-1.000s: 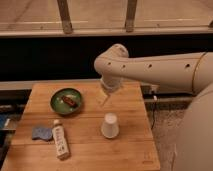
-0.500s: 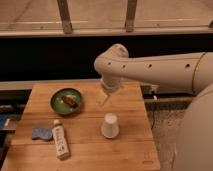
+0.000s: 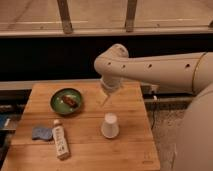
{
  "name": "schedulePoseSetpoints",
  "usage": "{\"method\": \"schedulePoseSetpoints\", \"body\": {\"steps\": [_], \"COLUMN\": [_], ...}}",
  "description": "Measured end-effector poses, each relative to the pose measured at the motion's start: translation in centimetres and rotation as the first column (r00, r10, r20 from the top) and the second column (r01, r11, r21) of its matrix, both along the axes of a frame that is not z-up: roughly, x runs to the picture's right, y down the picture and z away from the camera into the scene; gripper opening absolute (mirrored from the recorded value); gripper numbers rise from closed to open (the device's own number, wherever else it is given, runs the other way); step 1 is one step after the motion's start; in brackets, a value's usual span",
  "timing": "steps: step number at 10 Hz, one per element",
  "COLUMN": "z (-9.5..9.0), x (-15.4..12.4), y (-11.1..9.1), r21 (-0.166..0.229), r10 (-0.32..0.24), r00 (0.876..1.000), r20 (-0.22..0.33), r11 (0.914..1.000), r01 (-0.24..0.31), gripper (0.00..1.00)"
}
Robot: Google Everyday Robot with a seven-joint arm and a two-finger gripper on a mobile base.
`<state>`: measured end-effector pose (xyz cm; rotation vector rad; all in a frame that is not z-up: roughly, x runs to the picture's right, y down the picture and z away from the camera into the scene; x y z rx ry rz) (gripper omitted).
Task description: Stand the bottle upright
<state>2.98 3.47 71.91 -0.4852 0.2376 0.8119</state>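
Observation:
The bottle lies on its side on the wooden table near the front left, white cap pointing away, pale label up. My gripper hangs from the white arm above the table's middle, to the right of and behind the bottle, well apart from it. It holds nothing that I can see.
A green bowl with a brown item in it sits at the back left. A blue-grey sponge lies just left of the bottle. A white paper cup stands upside down at mid-right. A dark wall and railing run behind the table.

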Motion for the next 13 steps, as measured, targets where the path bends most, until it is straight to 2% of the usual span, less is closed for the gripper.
{"method": "schedulePoseSetpoints", "body": {"steps": [10,11,13], "z": [0.5,0.9,2.1], "x": [0.2,-0.6,-4.2], "y": [-0.5,-0.8,-1.6], "r21": [-0.007,-0.012,-0.031], "r10": [-0.004,-0.020,-0.066], "r00": [1.000,1.000,0.997], "r20": [-0.005,0.003,0.026], "r11": [1.0000,0.9997,0.9973], "r01": [0.004,0.020,0.067], "gripper": [0.80,0.80,0.80]}}
